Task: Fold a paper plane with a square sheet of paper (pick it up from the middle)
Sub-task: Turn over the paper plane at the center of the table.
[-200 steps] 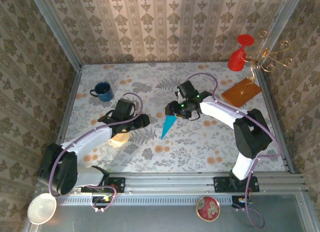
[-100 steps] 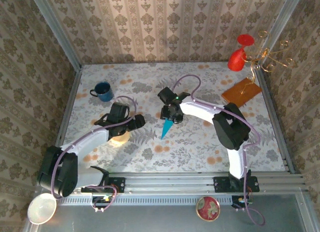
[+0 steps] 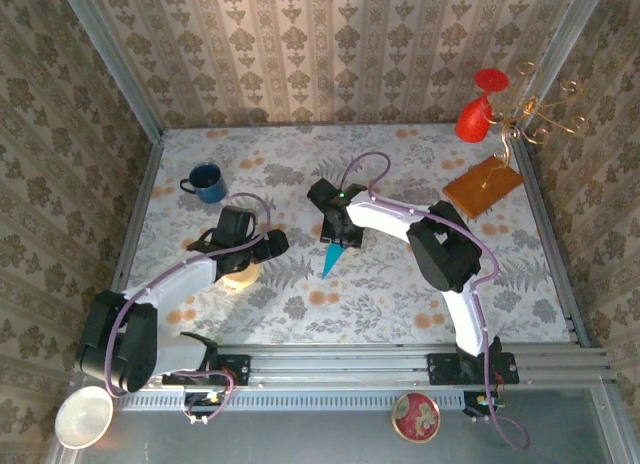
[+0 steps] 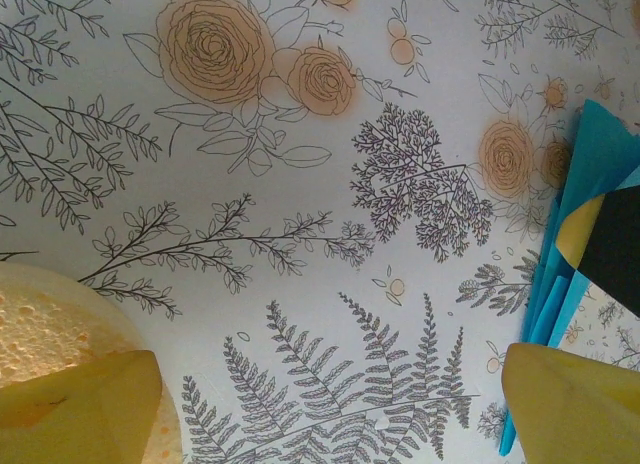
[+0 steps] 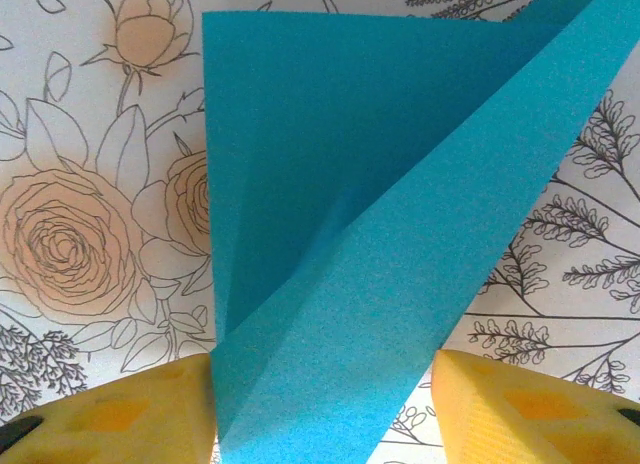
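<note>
Teal paper plane (image 3: 335, 260) lies mid-table on floral cloth (image 3: 400, 304), tip pointing near-left. R. gripper (image 5: 325, 404) sits over its far end, yellow fingertips (image 5: 500, 409) apart, one on either side of the folds, not clamped. L. gripper (image 4: 330, 414) is just left of plane, jaws wide, released, w/ beige sponge (image 4: 50, 329) under it.
</note>
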